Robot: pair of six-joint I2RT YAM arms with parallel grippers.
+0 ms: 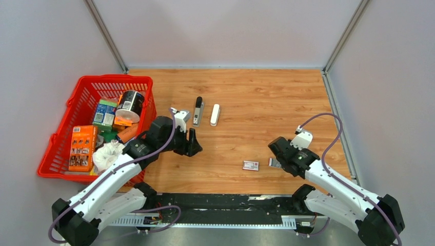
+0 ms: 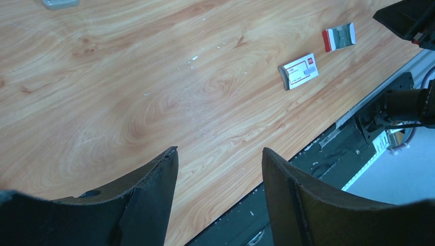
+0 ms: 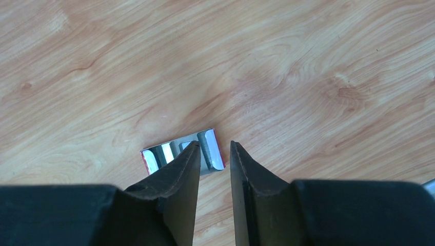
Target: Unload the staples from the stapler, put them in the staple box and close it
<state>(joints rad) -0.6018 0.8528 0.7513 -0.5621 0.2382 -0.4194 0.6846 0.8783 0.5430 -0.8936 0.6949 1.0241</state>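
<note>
Item 1 — right tool [image 3: 214, 145], near-right part of the bench [image 1: 267, 102]. Jaws narrow, with a slit of bare wood between them and nothing gripped. It hovers low over a shiny silver piece [image 3: 163, 152] with a red rim, one finger covering part of it, probably lined up to pinch the piece by its edges. Whether the piece carries staples cannot be told.

Item 2 — red-and-white box [image 1: 251, 165]. Flat, just left of the silver piece by the near edge, apart from both tools.

Item 3 — left tool [image 2: 219, 151]. Jaws wide and empty, held above bare wood left of centre, on the move.

Item 4 — stapler [image 1: 215, 114], mid-bench toward the far edge. The white body lies flat. A separate grey, black-topped stapler lies parallel just beside it.

Item 5 — red basket [image 1: 115, 78], left edge, packed with assorted goods.
</note>
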